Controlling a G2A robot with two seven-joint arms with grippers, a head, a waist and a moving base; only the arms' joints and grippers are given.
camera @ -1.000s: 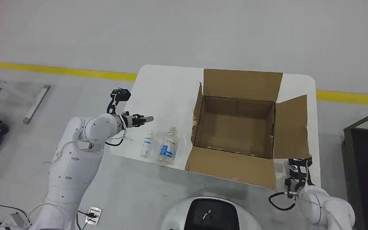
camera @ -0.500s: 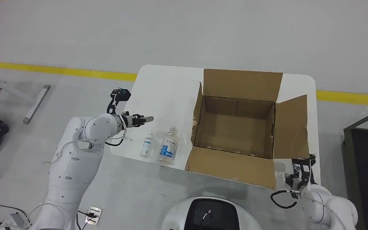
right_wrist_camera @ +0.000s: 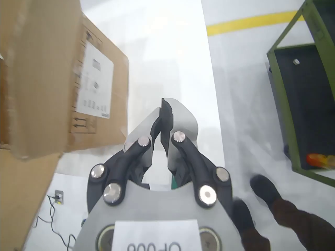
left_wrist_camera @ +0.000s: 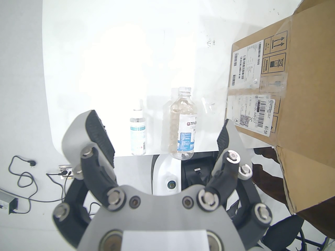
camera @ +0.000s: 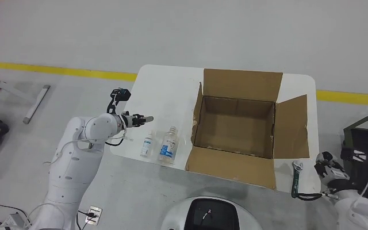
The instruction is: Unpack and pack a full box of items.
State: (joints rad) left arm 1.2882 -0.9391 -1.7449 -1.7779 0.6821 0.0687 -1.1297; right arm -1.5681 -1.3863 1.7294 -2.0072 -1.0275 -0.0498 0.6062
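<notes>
Gaping left hand (left_wrist_camera: 159,125) near clear bottle (left_wrist_camera: 183,129); right hand (right_wrist_camera: 162,113) clenched, empty, near box (right_wrist_camera: 99,79)

Left tool (left_wrist_camera: 159,129), fingers spread wide; right tool (right_wrist_camera: 162,117), fingertips pressed together.

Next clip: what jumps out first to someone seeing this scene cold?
The open cardboard box, flaps spread and looking empty, takes up the white table's right half. Left of it two bottles stand side by side by the robot-side edge: a small spray bottle and a larger clear bottle. The left gripper, fingers open, faces them.
</notes>
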